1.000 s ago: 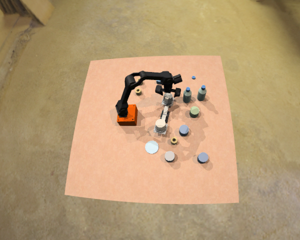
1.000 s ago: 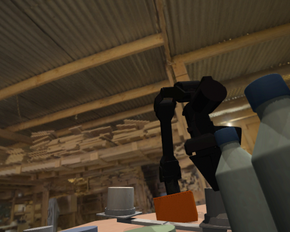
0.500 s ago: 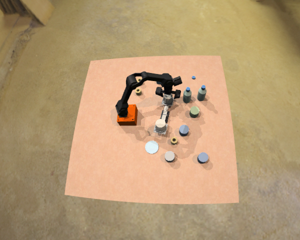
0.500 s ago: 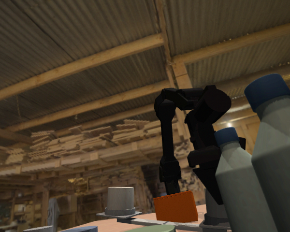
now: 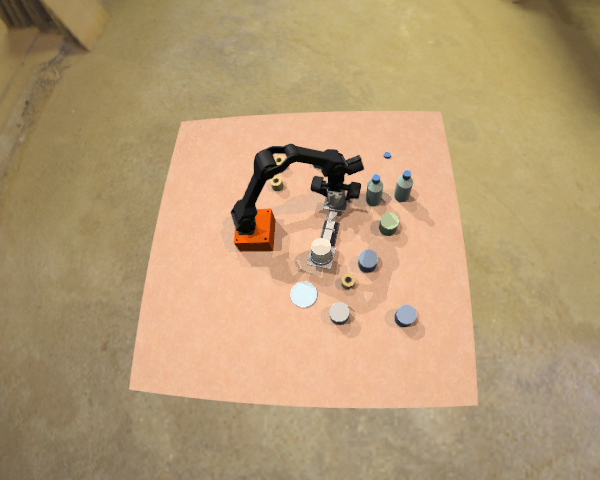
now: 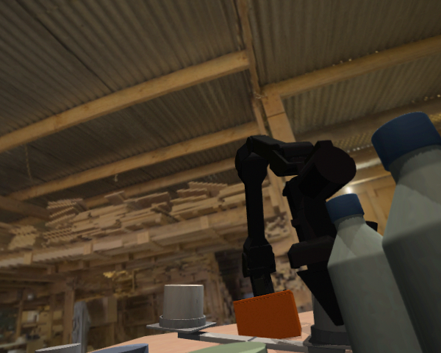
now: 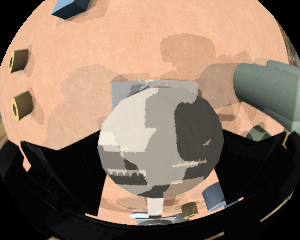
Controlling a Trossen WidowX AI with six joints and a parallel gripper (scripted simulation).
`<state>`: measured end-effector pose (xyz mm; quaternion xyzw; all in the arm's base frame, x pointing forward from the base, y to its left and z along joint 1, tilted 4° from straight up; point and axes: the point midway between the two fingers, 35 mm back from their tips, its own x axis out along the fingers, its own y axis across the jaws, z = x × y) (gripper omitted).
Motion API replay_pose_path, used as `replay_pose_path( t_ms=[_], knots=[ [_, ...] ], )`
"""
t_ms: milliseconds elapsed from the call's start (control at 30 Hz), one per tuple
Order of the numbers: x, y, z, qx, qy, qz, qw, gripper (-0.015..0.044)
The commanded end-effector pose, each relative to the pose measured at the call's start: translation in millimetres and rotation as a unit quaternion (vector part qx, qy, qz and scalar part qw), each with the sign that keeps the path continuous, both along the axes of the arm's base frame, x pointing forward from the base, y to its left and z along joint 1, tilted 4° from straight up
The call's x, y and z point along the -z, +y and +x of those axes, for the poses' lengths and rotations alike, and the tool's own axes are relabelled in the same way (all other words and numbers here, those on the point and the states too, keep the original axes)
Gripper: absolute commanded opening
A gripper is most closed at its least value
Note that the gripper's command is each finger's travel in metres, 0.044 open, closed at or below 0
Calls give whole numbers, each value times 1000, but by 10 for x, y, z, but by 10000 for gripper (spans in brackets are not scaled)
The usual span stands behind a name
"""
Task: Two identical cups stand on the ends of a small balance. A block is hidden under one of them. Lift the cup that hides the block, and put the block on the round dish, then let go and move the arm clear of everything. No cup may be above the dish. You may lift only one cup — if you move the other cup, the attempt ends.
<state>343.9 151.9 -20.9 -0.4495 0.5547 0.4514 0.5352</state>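
Note:
One grey cup [image 5: 336, 199] [image 6: 319, 315] [image 7: 160, 140] stands upright on the far end of the balance [image 5: 331, 222] [image 6: 228, 337] [image 7: 121, 92]. My gripper [image 5: 336, 194] [image 7: 159, 128] points down over this cup, its wide-set fingers on either side. The cup top hides the fingertips in the wrist view, so contact cannot be seen. The identical cup [image 5: 321, 250] [image 6: 183, 301] stands on the near end of the balance. The pale round dish [image 5: 303, 295] lies on the mat beyond that near end. No block shows under either cup.
Two bottles [image 5: 374, 192] [image 5: 403, 188] stand right of the gripper. A green cylinder [image 5: 388, 223], blue cylinders [image 5: 367, 260] [image 5: 405, 315] and a grey one [image 5: 339, 313] stand farther down. Yellow rings [image 5: 348, 281] [image 5: 276, 183] and a blue block-like piece [image 7: 70, 7] lie around.

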Motion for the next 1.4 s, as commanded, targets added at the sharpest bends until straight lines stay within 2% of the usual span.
replay_pose_path(
  t_ms=[0, 167, 567, 1367],
  knots=[
    [15, 2, -14, -2, 3, 2, 1000, 348],
    [15, 2, -14, -2, 3, 2, 1000, 314],
    [-87, 12, 9, -2, 2, 2, 1000, 0],
    [-385, 33, 57, -2, 2, 2, 1000, 0]
  ],
)
